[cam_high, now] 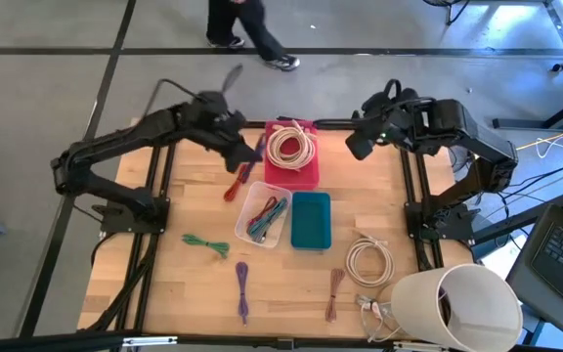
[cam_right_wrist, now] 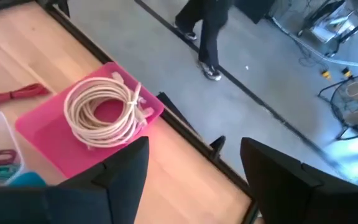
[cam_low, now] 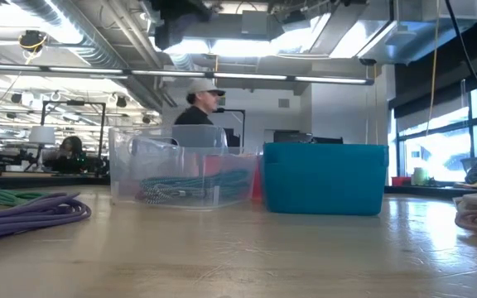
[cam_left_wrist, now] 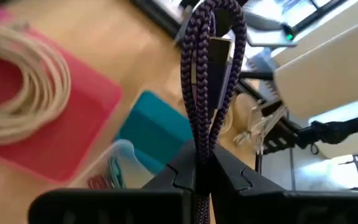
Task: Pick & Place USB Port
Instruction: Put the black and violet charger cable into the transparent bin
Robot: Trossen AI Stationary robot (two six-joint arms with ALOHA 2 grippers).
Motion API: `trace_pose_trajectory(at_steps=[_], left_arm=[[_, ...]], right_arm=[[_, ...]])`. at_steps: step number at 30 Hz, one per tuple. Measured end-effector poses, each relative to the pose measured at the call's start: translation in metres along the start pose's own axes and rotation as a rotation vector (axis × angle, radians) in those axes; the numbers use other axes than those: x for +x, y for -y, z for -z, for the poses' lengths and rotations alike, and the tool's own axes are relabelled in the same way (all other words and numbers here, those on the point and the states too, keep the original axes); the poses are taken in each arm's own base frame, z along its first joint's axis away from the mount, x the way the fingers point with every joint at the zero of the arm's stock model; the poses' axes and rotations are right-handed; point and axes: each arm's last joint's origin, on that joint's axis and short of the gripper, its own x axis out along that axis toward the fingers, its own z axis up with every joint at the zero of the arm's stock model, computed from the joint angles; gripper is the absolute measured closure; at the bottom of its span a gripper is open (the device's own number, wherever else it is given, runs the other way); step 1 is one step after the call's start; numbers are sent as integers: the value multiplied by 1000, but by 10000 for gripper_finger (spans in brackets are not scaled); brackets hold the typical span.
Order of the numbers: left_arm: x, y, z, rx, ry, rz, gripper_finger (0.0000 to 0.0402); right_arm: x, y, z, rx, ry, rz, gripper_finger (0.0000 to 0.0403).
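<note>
The left gripper is clamped on a folded purple braided cable, holding it above the tabletop near the pink bin. The right gripper hangs spread wide and empty beyond the pink bin, which holds one white cable coil. Three bins are visible: pink, clear and teal. A second white coil lies near one white bucket.
</note>
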Motion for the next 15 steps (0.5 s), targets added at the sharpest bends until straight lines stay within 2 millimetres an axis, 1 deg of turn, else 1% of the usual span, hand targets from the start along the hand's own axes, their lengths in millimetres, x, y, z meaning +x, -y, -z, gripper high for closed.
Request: trace_pose_trajectory(at_steps=[3, 7, 11, 15], left_arm=[[24, 2, 8, -54, -65, -7, 389], [55, 1, 28, -130, -179, -30, 389], [77, -11, 53, -219, -247, -105, 389], [96, -27, 71, -330, -199, -77, 389]], right_arm=[[0, 0, 1, -15, -4, 9, 150], [-4, 5, 2, -27, 5, 4, 155], [-9, 11, 3, -23, 17, -1, 161], [-14, 18, 5, -30, 34, 0, 166]])
